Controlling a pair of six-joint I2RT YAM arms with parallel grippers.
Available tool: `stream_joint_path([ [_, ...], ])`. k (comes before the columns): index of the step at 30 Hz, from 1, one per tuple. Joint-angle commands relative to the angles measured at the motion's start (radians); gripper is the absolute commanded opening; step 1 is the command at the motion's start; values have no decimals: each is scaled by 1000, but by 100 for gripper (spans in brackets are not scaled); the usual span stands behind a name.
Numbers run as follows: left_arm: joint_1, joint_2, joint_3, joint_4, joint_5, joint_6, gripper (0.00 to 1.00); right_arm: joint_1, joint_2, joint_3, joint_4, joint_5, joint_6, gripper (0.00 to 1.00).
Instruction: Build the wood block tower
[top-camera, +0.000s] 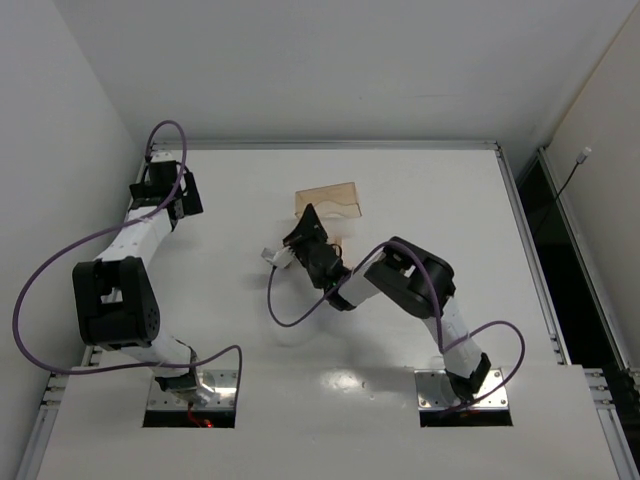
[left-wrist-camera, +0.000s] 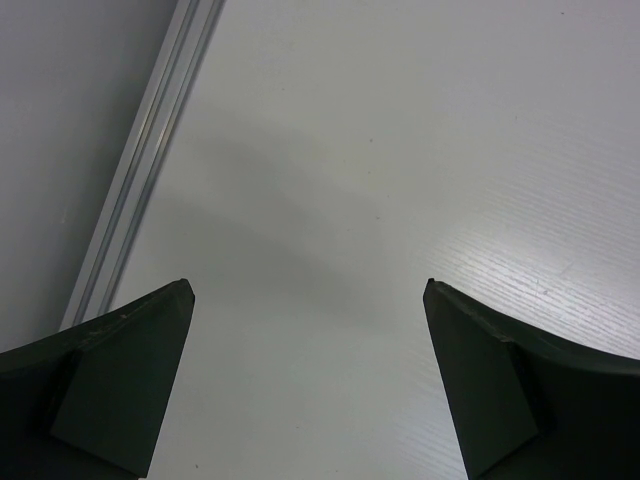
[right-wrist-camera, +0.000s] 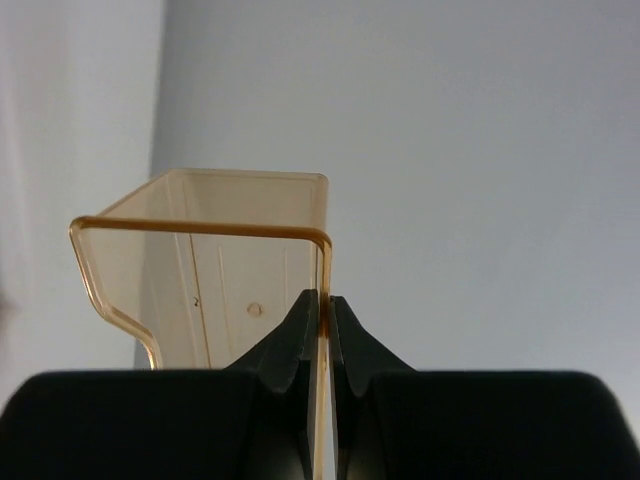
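Observation:
My right gripper is shut on the thin side wall of a translucent tan plastic tray near the middle of the table. In the right wrist view the tray is tipped with its open side toward the camera, and its inside looks empty. No wood blocks and no tower show clearly in any view; the gripper and tray hide the table under them. My left gripper is open over bare table at the far left corner, with nothing between its fingers.
An aluminium rail edges the table just left of the left gripper, with the wall beyond it. Purple cables loop from both arms over the table. A dark gap runs along the table's right side.

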Motion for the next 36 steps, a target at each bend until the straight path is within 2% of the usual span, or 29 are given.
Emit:
stream_joint_path([
  [1, -16, 11, 35, 18, 7, -20, 99, -3, -44, 8, 533, -8, -13, 0],
  [6, -25, 11, 44, 18, 7, -20, 99, -24, 74, -24, 533, 1, -13, 0],
  [11, -25, 11, 54, 18, 7, -20, 99, -24, 88, -1, 533, 12, -13, 0],
  [21, -34, 11, 44, 28, -14, -20, 99, -82, 19, 206, 524, 73, -13, 0],
  [25, -43, 11, 44, 28, -23, -20, 99, -118, -53, 356, 429, 133, 6, 0],
  [27, -52, 11, 44, 28, -23, -20, 99, -128, -84, 401, 342, 202, 43, 0],
  [28, -52, 11, 44, 28, -23, -20, 99, -128, -104, 410, 293, 234, 116, 0],
  [30, -63, 11, 44, 28, -23, -20, 99, -139, -160, 410, 101, 326, 209, 0],
  [32, -74, 11, 44, 28, -23, -20, 99, -177, -203, 410, -85, 387, 423, 0],
  [33, -83, 11, 44, 28, -23, -20, 99, -193, -229, 410, -222, 388, 530, 0],
  [34, -83, 11, 44, 28, -23, -20, 99, -211, -272, 430, -544, 388, 765, 0],
  [36, -83, 11, 44, 28, -23, -20, 99, -279, -282, 561, -901, 330, 1009, 0],
])
